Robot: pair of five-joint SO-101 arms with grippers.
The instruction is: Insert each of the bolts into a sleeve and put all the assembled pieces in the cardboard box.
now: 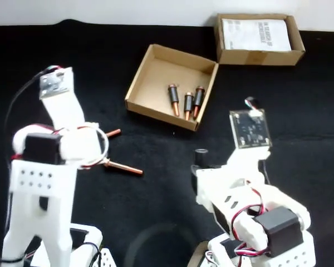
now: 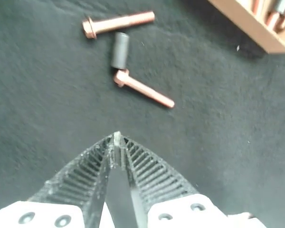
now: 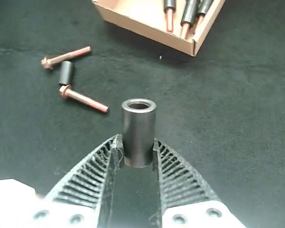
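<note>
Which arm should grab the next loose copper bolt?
Probably left. The left gripper is shut and empty, and the nearer copper-coloured flanged bolt lies on the black mat just ahead of it. The right gripper is clamped on an upright dark metal sleeve.

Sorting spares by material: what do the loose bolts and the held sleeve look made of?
Loose bolts: metal, probably copper-plated, by their shiny reddish-orange sheen. Sleeve in the right gripper: apparently steel, dark grey, smooth, with a bright rim.

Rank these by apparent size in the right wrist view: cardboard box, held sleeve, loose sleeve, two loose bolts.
1. cardboard box, cut off by the frame
2. held sleeve, though nearness to the camera enlarges it
3. two loose bolts, alike
4. loose sleeve
</note>
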